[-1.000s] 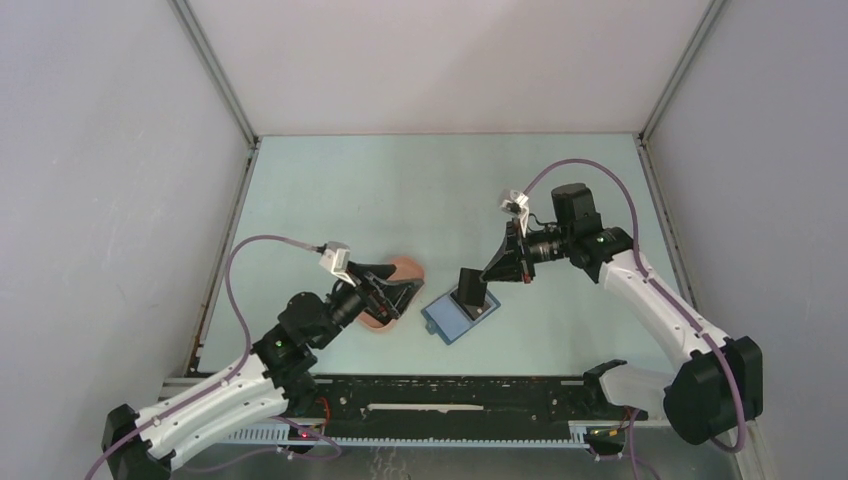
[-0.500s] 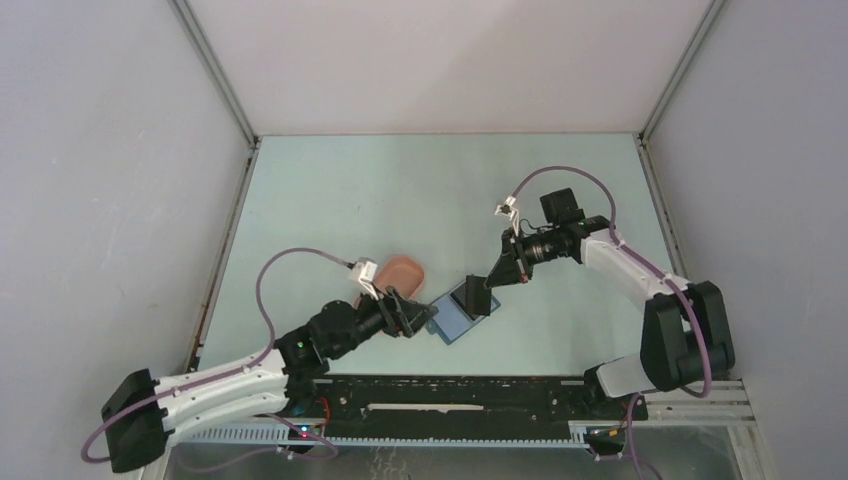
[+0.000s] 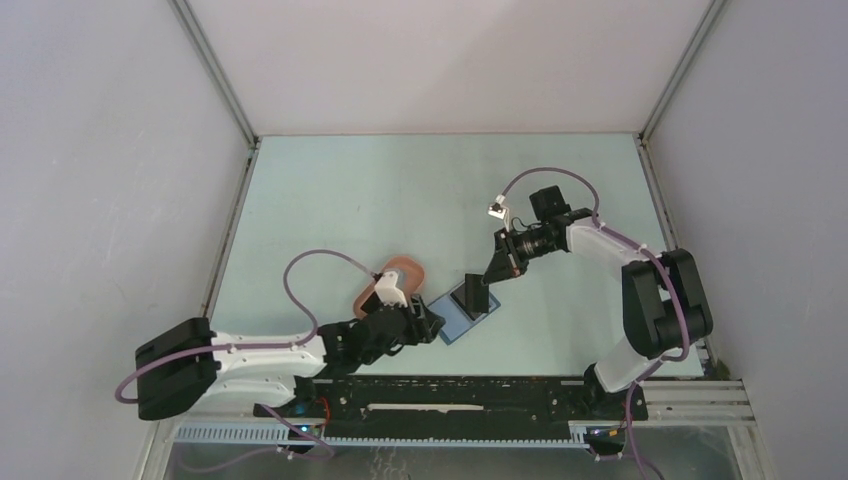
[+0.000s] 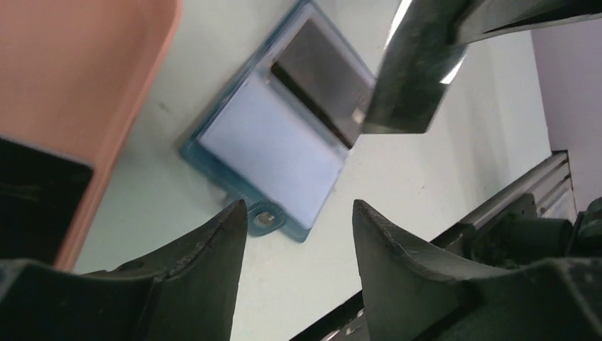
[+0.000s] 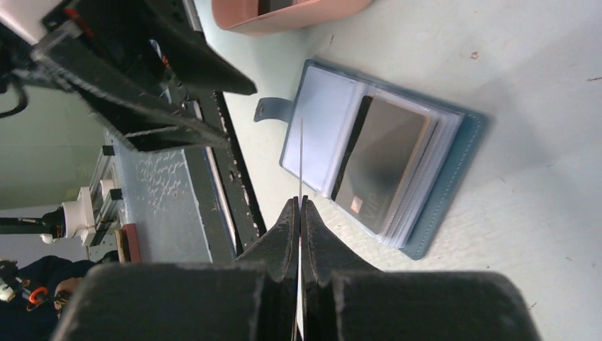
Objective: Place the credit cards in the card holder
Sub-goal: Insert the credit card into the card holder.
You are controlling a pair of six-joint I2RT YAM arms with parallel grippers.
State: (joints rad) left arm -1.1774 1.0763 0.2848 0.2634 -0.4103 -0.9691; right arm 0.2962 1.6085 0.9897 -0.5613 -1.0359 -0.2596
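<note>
Your left pincer (image 4: 298, 213), apart yet narrowing, has moved from tray (image 3: 408, 268) to card holder (image 5: 326, 142), presumably to pin it; right pincer (image 5: 300, 206) clamps black card (image 4: 415, 71).

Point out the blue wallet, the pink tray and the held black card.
blue wallet (image 4: 273, 153), left wrist view, on its clear sleeve.
pink tray (image 4: 78, 71), left wrist view, on its side.
held black card (image 4: 410, 82), left wrist view, on its glossy face.

Pale green tabletop (image 3: 400, 190), plain white walls (image 3: 100, 200) w/ alu corner posts (image 3: 215, 70), black rail (image 3: 450, 395) near edge
</note>
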